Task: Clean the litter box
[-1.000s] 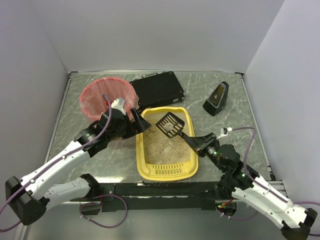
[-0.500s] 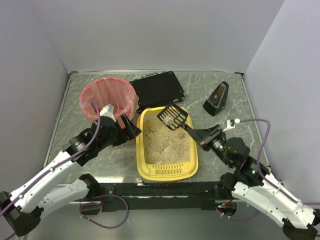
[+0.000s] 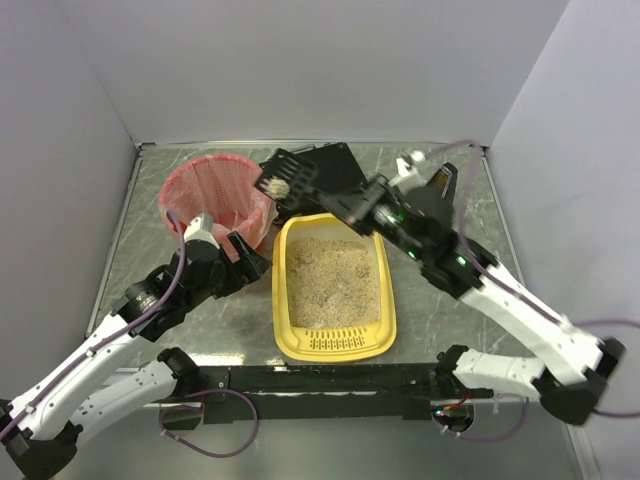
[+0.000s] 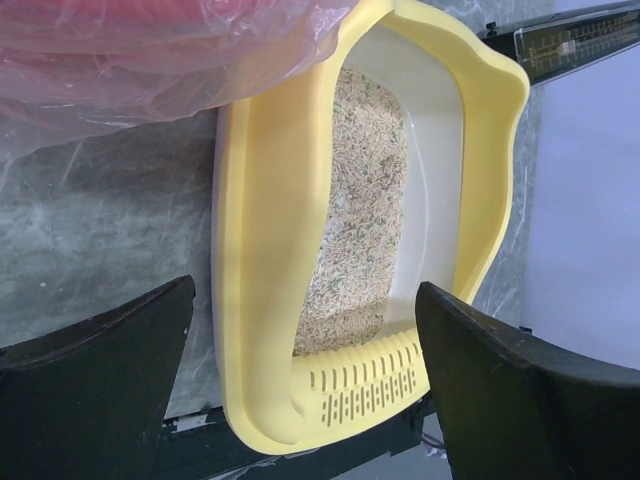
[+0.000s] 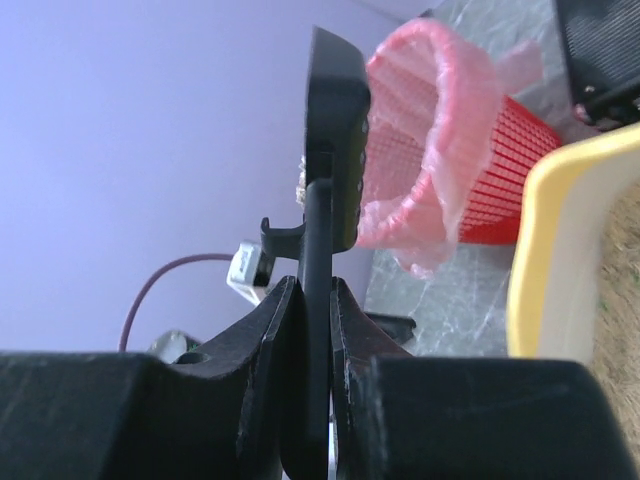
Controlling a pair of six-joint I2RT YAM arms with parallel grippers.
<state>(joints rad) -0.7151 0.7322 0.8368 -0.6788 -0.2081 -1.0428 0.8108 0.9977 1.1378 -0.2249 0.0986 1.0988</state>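
yellow plastic is showing at the middle of the bench, toward its near edge: the litter box is lying flat, with its slotted strip at the near end and beige litter covering its floor. the right gripper is clamping the handle of a black slotted scoop, its fingers pressing tight on both sides, and is holding it raised just past the far end of the box. in the top view the scoop's head is showing between the right rim of the pink-lined bin and the left end of the flat black case, with a small pale clump sitting on it. the bin is standing near the far left corner of the bench, just beside the box's far left corner. the left gripper is hanging spread wide and gripping nothing, just beside the box's left wall and near the bin's base.
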